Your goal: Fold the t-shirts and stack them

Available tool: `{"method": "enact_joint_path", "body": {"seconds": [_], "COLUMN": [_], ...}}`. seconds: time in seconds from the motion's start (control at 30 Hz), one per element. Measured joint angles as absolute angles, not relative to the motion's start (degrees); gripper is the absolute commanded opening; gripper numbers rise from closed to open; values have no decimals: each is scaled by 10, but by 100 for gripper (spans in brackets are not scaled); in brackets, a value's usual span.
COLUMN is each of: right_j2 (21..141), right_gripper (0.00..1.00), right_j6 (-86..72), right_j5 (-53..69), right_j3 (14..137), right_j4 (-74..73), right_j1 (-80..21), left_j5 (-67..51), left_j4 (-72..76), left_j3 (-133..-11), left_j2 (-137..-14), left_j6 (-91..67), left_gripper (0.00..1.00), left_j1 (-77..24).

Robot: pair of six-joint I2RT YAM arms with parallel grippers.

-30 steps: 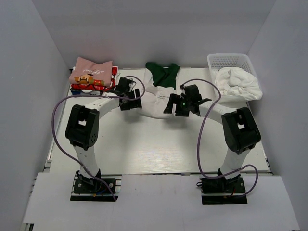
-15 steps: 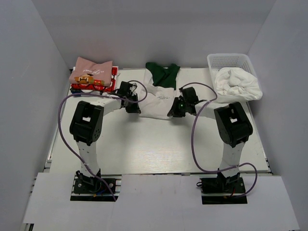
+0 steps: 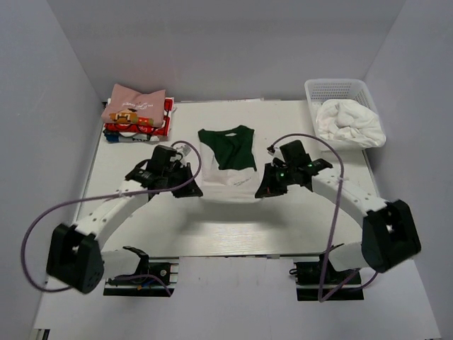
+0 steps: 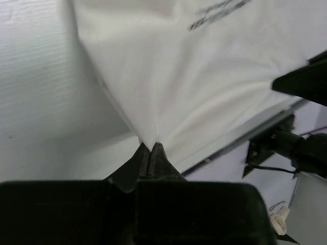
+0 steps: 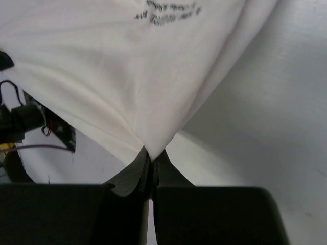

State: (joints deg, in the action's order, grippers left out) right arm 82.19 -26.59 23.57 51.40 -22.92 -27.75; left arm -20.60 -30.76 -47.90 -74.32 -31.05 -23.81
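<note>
Left claw (image 4: 150, 148) and right claw (image 5: 152, 154) pinching corners, off-white shirt (image 3: 228, 180) stretched between

White table (image 3: 233, 223), shirt stack (image 3: 136, 113) far-left, basket (image 3: 333, 90) far-right.

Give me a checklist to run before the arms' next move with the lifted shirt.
1. Left gripper shut on the shirt: ok.
2. Right gripper shut on the opposite edge: ok.
3. Cloth spread between the two grips, no twist: ok.
4. Shirt apart from the stack: ok.
5. Shirt apart from the basket: ok.
6. Far end resting on the table or lifted off it: resting on it.
</note>
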Motion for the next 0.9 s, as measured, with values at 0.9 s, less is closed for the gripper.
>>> {"method": "enact_joint_path", "body": {"seconds": [0.9], "right_j2": [1017], "right_gripper": [0], "right_j6": [-227], "right_j5": [258], "right_j3": [921], "right_j4": [-414], "right_j1": [-206], "left_j5": [-22], "left_j4": [-310], "left_j3": [-802], "left_j2": [-932], "left_j6": [-332], "left_gripper": [0], "left_j1": [-214]}}
